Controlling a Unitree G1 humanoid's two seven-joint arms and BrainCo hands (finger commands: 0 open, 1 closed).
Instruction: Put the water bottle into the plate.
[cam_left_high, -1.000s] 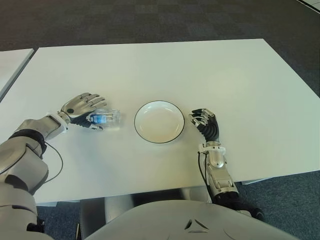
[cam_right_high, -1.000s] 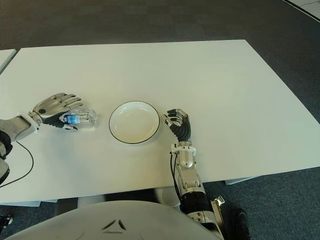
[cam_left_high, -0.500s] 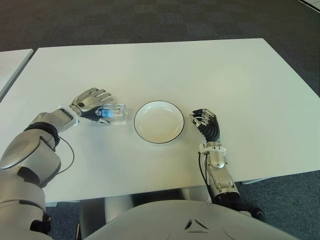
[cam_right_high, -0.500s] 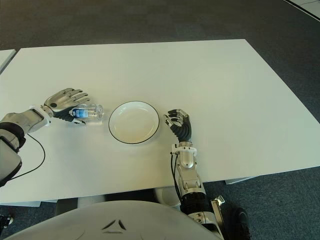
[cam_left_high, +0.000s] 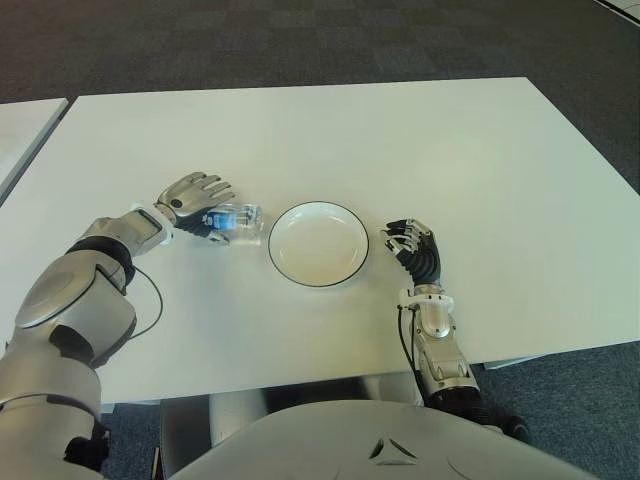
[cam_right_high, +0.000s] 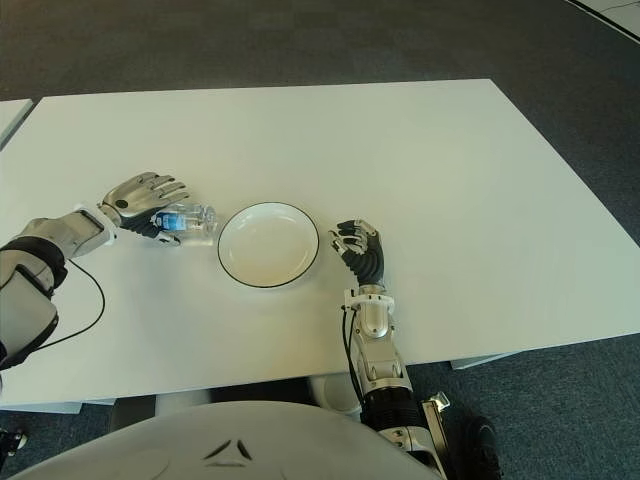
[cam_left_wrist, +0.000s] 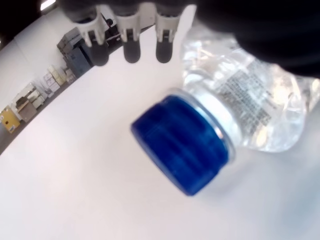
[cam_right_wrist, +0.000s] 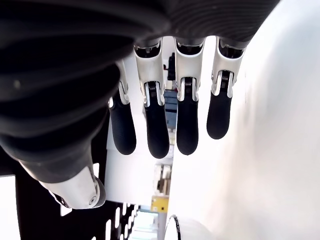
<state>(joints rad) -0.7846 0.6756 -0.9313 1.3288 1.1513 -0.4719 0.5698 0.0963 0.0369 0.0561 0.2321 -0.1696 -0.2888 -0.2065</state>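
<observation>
Grasping step: you have the water bottle (cam_left_high: 238, 219) lying on its side on the counter at the open left hand (cam_left_high: 195, 200), just beside the plate's left rim and not yet over it.
Left hand: its fingers (cam_left_wrist: 131, 31) drape over the clear body, cap (cam_left_wrist: 181, 142) pointing back toward the wrist; I judge this not yet a hold, since the bottle looks to be low against the counter (cam_left_high: 400, 140).
Plate (cam_left_high: 352, 252): it sits bare between your two hands, near the counter's front half.
Next move: you need to close the left fingers around the bottle, then a short sideways travel toward the plate with enough lift for the bottle to clear the rim, then a gentle release so it settles in the bowl instead of rolling out.
Right hand (cam_left_high: 412, 247): it shows just right of the plate with its fingers curled and holding nothing; leave it there.
Edges: the front edge is near both forearms, so keep the travel level and sideways.
Open room: the far half of the counter is wide and free.
</observation>
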